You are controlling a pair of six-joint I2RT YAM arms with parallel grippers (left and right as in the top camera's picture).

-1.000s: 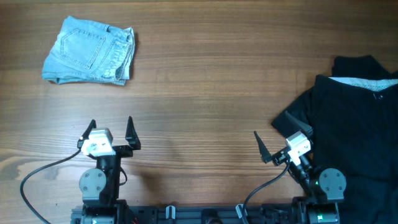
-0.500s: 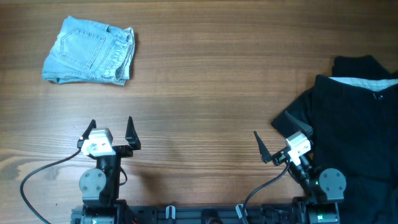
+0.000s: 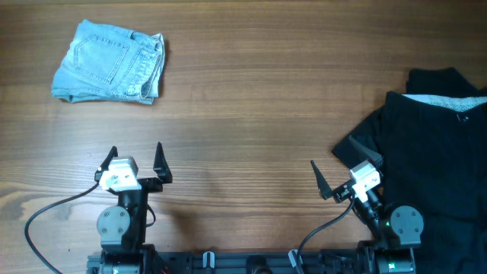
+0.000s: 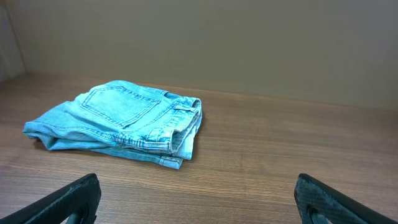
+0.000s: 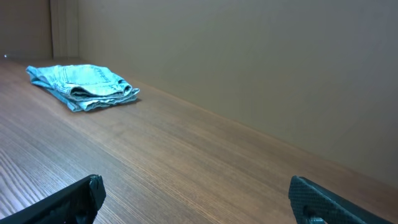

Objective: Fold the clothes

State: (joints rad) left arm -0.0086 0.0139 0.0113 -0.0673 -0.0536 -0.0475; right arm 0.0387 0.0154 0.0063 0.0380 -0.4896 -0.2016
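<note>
The light-blue denim shorts (image 3: 110, 62) lie folded in a compact stack at the far left of the wooden table; they also show in the left wrist view (image 4: 121, 121) and small in the right wrist view (image 5: 84, 86). A black garment with a grey inner neckband (image 3: 434, 152) lies spread at the right edge. My left gripper (image 3: 135, 161) is open and empty near the front, well short of the shorts. My right gripper (image 3: 335, 169) is open and empty, its right side at the black garment's left edge.
The wooden table (image 3: 251, 114) stretches between the two garments. A plain beige wall (image 4: 249, 43) stands behind the table. A black cable (image 3: 46, 213) runs from the left arm's base along the front left.
</note>
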